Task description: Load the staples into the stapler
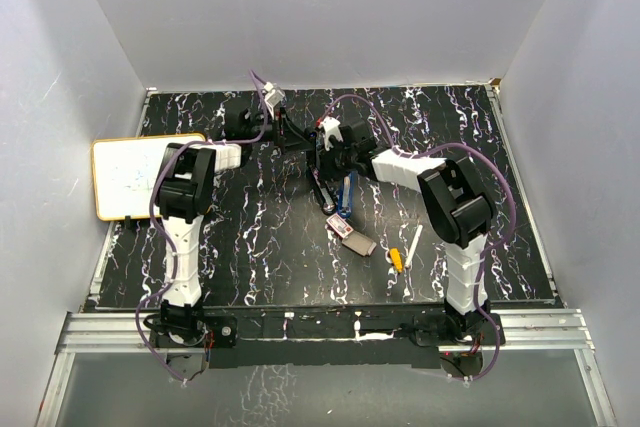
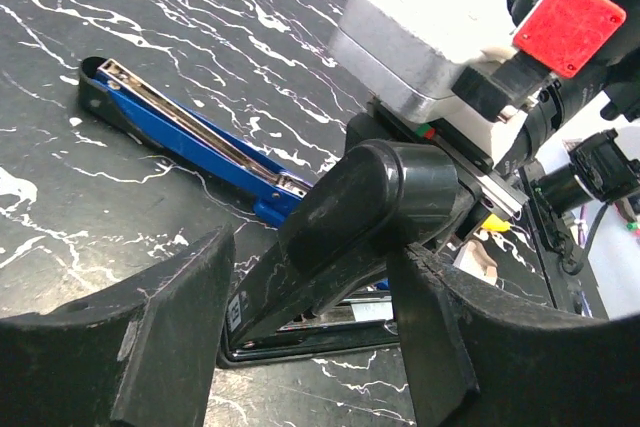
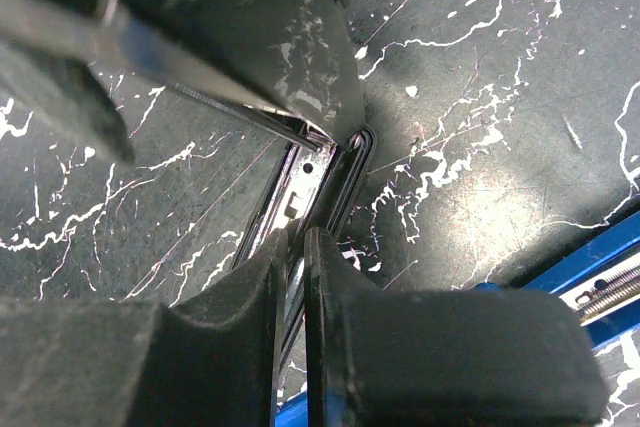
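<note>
The black stapler lies mid-table with its lid raised off the base channel. My left gripper is part open around that lid, one finger on each side, and it shows in the top view. My right gripper is shut, its tips down in the stapler's metal channel, and it shows from above; a sliver of metal shows between the tips, and I cannot tell what it is. The red-and-white staples box with its tan tray lies nearer the arm bases, untouched.
A blue stapler lies open just right of the black one, also in the left wrist view. A yellow object and a white pen lie right of the box. A whiteboard sits at the left edge. Grey walls enclose the table.
</note>
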### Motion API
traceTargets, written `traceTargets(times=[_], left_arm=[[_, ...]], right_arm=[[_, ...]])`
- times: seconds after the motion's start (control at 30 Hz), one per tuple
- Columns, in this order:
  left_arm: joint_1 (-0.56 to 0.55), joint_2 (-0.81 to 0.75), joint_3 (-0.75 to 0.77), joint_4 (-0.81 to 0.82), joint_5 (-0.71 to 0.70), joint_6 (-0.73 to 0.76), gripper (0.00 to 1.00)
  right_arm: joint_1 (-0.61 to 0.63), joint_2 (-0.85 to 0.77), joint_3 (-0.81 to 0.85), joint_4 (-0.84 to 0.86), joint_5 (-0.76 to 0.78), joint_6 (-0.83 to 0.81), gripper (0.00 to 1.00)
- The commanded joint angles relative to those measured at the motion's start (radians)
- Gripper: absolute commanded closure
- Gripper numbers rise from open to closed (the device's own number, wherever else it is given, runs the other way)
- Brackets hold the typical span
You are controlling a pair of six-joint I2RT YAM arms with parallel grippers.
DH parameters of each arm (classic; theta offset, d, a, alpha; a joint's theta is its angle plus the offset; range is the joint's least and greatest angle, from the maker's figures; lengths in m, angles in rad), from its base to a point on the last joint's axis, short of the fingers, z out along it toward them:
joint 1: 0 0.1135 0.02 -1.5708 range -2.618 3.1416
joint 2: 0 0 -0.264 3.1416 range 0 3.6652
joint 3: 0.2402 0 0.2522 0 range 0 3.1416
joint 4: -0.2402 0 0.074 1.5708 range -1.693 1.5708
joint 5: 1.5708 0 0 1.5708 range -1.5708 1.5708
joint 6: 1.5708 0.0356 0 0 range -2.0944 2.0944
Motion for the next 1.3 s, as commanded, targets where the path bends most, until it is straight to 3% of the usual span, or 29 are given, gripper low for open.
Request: traceTargets(times=[0.0,0.2,0.63,0.97,1.27], left_arm=[[-0.005,-0.088,-0.01,0.002,0.058,0.068,0.4],[-0.005,-0.124,-0.049,-0.001,0.066,0.098,0.39],[-0.03,-0.216,-0.034,-0.604,-0.008,0.675,0.36],[-0.048,-0.244,0.006,-0.772,-0.06,0.849,0.33],[-0.052,-0.285,-0.021,-0.821,-0.071,0.932,0.33]], right_arm=[[-0.027,0.035,-0.068,-0.071,0.143,-0.044,0.89],[-0.033,0.008,-0.101,-0.038,0.144,-0.037,0.89],[-0.052,-0.008,-0.139,-0.001,0.043,0.006,0.89],[-0.055,-0.026,-0.171,0.004,0.022,0.048,0.89],[-0.072,-0.016,-0.207,0.023,-0.014,0.084,0.89]])
